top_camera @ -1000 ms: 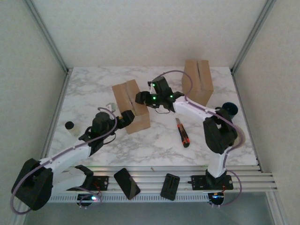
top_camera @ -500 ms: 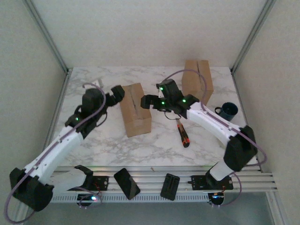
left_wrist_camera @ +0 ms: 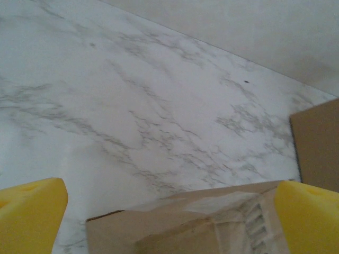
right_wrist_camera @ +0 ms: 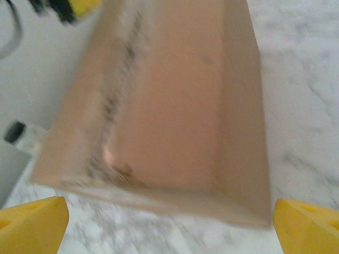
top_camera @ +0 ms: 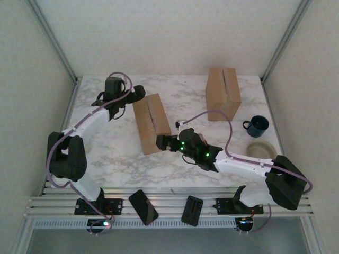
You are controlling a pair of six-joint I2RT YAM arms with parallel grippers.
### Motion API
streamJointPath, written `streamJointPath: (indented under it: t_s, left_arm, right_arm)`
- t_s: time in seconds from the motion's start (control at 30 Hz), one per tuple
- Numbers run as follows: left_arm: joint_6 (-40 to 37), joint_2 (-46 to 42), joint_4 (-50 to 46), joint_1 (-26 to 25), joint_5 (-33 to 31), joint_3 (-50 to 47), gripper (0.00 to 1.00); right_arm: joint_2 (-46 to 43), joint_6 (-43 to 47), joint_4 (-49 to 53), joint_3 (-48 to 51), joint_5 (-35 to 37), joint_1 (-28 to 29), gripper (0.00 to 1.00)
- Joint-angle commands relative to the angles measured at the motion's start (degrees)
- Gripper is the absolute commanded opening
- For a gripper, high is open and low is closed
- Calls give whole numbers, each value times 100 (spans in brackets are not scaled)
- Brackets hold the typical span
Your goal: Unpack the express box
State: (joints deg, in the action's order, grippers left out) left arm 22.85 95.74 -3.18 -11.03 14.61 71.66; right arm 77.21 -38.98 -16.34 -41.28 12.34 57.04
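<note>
1. Lying mid-counter [top_camera: 122, 159], the express box [top_camera: 152, 123] has its taped seam facing up.
2. Left end effector [top_camera: 139, 93] sits at the box's 11 o'clock end, fingers spread wide, gripping nothing.
3. Right end effector [top_camera: 162, 142] faces its 5 o'clock end, equally wide and empty.
4. A second cardboard box [top_camera: 223, 92] stands at 2 o'clock.

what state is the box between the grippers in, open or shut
Shut. The box has its top lying flat and closed, tape along its seam; whether the tape is cut, cannot tell.

The top camera looks down from behind over the whole table [top_camera: 185, 92]. Both wrist cameras face one box [top_camera: 152, 123] closely, from opposite ends.
</note>
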Motion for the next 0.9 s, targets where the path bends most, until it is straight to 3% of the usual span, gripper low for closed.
streamJointPath:
  t_s: [0.0, 0.17, 0.37, 0.6, 0.87]
  left_arm:
    - [-143, -7, 784, 31, 728, 63, 100]
    - [-239, 234, 1115, 32, 871, -46, 100]
    - [-337, 634, 1437, 80, 235, -20, 100]
    - [-78, 909, 2016, 101, 917, 1, 100]
    - [217, 762, 3030, 106, 1483, -952, 95]
  right_arm:
    - [276, 40, -1341, 46, 720, 147, 99]
    - [576, -171, -1292, -159, 1003, 174, 99]
    - [942, -411, -1425, -230, 1496, 171, 99]
    - [1540, -305, -2037, -461, 1525, 168, 99]
    - [1738, -277, -1991, -659, 1527, 158, 99]
